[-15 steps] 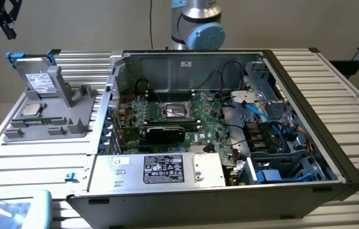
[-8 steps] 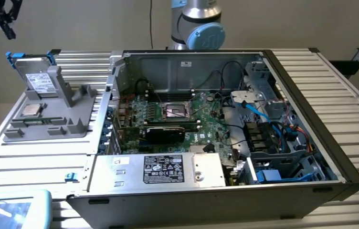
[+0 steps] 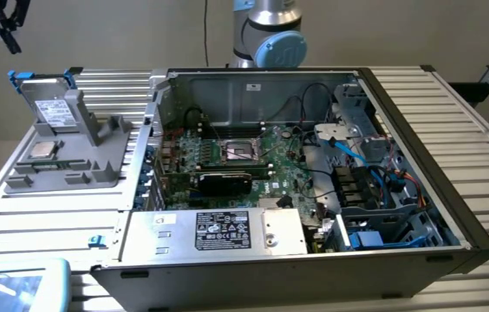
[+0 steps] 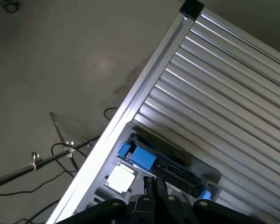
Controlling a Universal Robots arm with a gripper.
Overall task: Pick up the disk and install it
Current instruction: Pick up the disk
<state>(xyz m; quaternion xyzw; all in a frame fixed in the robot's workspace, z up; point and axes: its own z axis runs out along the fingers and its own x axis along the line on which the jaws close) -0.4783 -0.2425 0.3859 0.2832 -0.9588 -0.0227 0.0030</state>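
Ribbed aluminium table point(image 3: 54, 221) holds grey fixture point(image 3: 97, 170); disk point(image 3: 54, 112) stands on edge in its slot, blue tabs up, likely for easy grabbing. Gripper point(image 4: 154, 181) hangs above it, closed tight, holding nothing.

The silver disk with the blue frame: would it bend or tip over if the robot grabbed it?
Probably stiff: the silver-grey rectangular disk in its blue plastic frame looks like a flat metal slab. It stands propped upright in the grey plastic holder, so a push might tip it.
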